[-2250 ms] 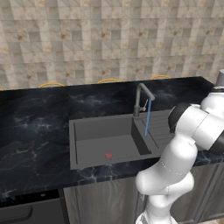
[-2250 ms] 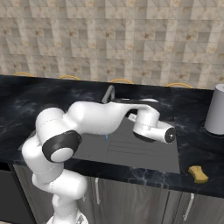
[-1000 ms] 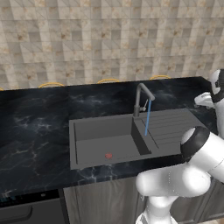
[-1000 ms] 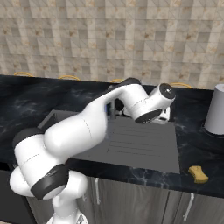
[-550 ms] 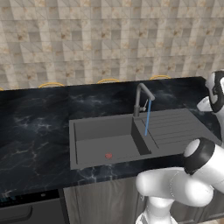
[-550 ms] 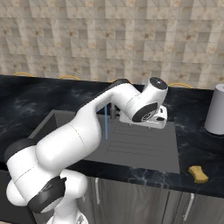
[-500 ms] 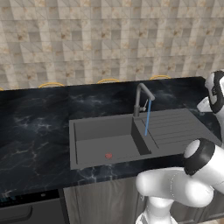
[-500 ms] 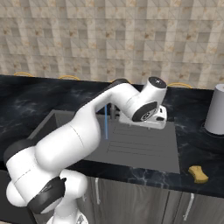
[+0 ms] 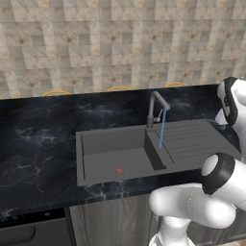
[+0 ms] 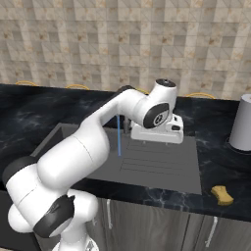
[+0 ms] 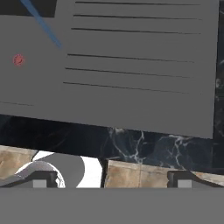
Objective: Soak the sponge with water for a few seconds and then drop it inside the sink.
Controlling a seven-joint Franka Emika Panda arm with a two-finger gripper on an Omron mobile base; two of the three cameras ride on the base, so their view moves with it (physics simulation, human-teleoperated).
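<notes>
Countertop of black marble runs across the scene, and going from the left in the right base view the sink comes first: a dark grey recessed basin with a ribbed drainboard on its right part. A grey curved faucet stands at its far edge, and the water falls from it in a thin blue stream onto the near-left part of the drainboard. A small red round spot marks the basin floor.

Over the far side of the drainboard hangs the gripper, empty, with its jaws spread wide; in the hand view its two dark tips rise far apart above the ribbed surface.

Further right, on the counter's near edge just past the sink's right rim, lies the sponge, well apart from the gripper. A light grey cylindrical container stands behind it, towards the wall.

The sponge is probably light and soft, so it should yield under the pads and grow heavier and slicker once wet. I would take it across its shorter width, near the middle, coming down from above, with a firm but not crushing squeeze so it does not slip out under the stream.
</notes>
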